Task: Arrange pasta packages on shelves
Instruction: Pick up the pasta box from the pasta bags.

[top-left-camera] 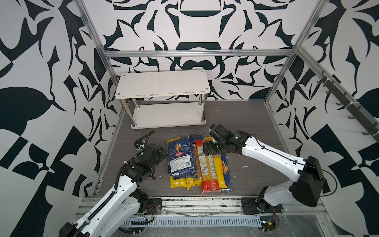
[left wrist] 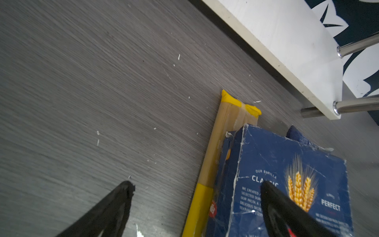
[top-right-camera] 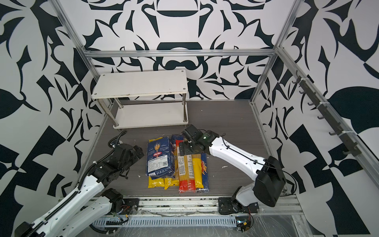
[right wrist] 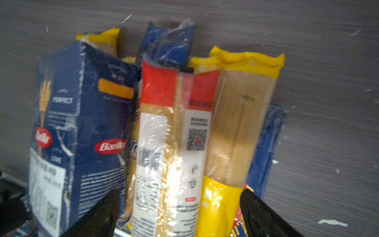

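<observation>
Packages: heap of long plastic spaghetti bags, yellow, red and dark blue, lies mid-tabletop toward the front edge, with a wide dark-blue Barilla box on top.
Handling: probably light, with slick film and brittle strands; best gripped across the middle, not by the floppy crimped ends.
Right gripper: jaws spread, straddling the red-ended pack, holding nothing.
Left gripper: spread wide, empty, at the Barilla box's edge.
Shelves: white 2-tier rack at the back edge, both boards bare.
Surface: grey wood-grain tabletop, flat; patterned walls close in.
</observation>
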Tool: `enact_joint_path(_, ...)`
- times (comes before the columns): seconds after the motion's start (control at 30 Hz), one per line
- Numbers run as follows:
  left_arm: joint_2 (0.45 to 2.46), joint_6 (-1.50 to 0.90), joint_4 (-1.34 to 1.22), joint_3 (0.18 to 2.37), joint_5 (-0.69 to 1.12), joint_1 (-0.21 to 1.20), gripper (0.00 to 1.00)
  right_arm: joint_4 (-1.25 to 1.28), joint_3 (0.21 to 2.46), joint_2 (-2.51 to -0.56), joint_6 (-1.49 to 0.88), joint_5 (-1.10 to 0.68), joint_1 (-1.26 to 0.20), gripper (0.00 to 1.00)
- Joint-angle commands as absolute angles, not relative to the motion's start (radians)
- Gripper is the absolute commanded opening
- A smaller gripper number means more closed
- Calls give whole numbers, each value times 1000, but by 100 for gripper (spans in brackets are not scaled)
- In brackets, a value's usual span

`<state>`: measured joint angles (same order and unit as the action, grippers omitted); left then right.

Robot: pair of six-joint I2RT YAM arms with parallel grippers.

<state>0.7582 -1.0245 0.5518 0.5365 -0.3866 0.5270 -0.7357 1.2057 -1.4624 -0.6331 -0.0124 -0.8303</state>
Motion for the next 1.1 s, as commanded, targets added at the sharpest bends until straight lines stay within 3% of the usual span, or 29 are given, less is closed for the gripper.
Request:
enact_joint_path(0.0,765,-1063,524,522,-343,531,100,-740,1253,-1472,-665,-106,-846,94)
enact_joint_path(0.43,846,-1136,392,479,-242,531,100,-596,1250,-1583,-690,-373,-869,96)
enact_joint_path(0.53,923,-1110,346,507,-196,531,94,-577,1257,-1610,-684,-402,-870,96)
enact_joint_path(0.8,1057,-1118,260,531,-128,528,66,-529,1246,-1683,-701,-491,-871,96)
enact_joint_path(1.07,1059,-1137,231,482,-65,482,57,-462,1196,-1708,-737,-531,-873,96)
